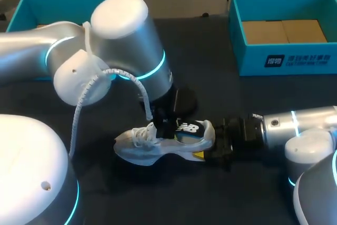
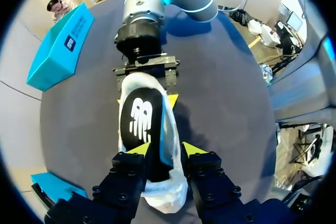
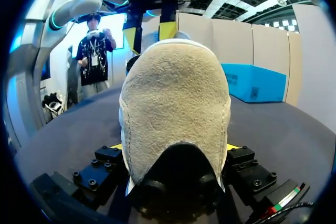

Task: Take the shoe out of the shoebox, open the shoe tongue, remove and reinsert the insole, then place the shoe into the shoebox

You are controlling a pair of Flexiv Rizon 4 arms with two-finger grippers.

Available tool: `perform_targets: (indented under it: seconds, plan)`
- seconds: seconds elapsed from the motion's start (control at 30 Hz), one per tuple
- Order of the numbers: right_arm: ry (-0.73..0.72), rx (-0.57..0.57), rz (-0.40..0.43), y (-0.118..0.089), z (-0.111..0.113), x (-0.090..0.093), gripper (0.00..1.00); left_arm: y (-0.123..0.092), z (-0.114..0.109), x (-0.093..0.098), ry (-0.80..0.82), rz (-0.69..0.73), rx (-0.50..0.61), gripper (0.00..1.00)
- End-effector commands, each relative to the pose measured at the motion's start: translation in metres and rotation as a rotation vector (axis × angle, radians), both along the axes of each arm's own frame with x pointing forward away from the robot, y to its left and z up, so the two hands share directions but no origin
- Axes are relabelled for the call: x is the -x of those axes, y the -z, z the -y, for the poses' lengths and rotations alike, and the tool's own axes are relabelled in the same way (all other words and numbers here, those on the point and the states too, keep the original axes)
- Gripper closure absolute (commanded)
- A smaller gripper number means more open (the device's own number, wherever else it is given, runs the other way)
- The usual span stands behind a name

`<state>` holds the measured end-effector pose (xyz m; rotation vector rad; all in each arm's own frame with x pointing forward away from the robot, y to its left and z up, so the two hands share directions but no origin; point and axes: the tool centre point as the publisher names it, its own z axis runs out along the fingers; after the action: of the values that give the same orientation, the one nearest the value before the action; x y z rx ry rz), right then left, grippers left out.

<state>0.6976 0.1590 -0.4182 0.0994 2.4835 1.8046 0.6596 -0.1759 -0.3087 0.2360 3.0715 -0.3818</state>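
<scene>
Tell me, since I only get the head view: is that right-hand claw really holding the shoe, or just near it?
Observer: Holding. The left wrist view shows the right gripper with a yellow tip against each side of the shoe, at its rear.
Operator: And the claw above it?
Observer: The left gripper straddles the shoe's rim, one tip over the black part, the other outside.
Operator: What's the back of it like?
Observer: A fuzzy beige heel, close up in the right wrist view.
</scene>
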Motion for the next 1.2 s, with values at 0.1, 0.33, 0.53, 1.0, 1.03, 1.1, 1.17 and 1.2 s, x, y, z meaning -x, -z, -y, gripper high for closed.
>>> perform_targets:
  seconds: [0.1, 0.33, 0.53, 1.0, 1.03, 1.1, 1.17, 1.2]
  plan:
    - [0.001, 0.004, 0.0, -0.001, -0.001, 0.001, 1.0, -0.006, 0.006, 0.015, 0.009, 0.048, 0.0, 0.64]
    - [0.001, 0.004, 0.0, -0.001, -0.001, 0.001, 1.0, -0.007, 0.01, 0.013, -0.002, 0.073, -0.002, 0.65]
    - [0.001, 0.004, 0.0, -0.001, -0.001, 0.001, 1.0, -0.004, 0.01, 0.008, -0.017, 0.079, -0.007, 0.64]
    - [0.001, 0.004, 0.0, -0.001, -0.001, 0.001, 1.0, 0.006, 0.016, -0.002, -0.04, 0.088, -0.024, 0.63]
    - [0.001, 0.004, 0.0, -0.001, -0.001, 0.001, 1.0, 0.007, 0.017, -0.002, -0.039, 0.089, -0.025, 0.63]
    - [0.001, 0.004, 0.0, -0.001, -0.001, 0.001, 1.0, 0.008, 0.019, -0.002, -0.034, 0.091, -0.029, 0.63]
    - [0.001, 0.004, 0.0, -0.001, -0.001, 0.001, 1.0, 0.009, 0.019, -0.001, -0.03, 0.091, -0.032, 0.62]
    - [0.001, 0.004, 0.0, -0.001, -0.001, 0.001, 1.0, 0.01, 0.02, -0.001, -0.026, 0.091, -0.034, 0.63]
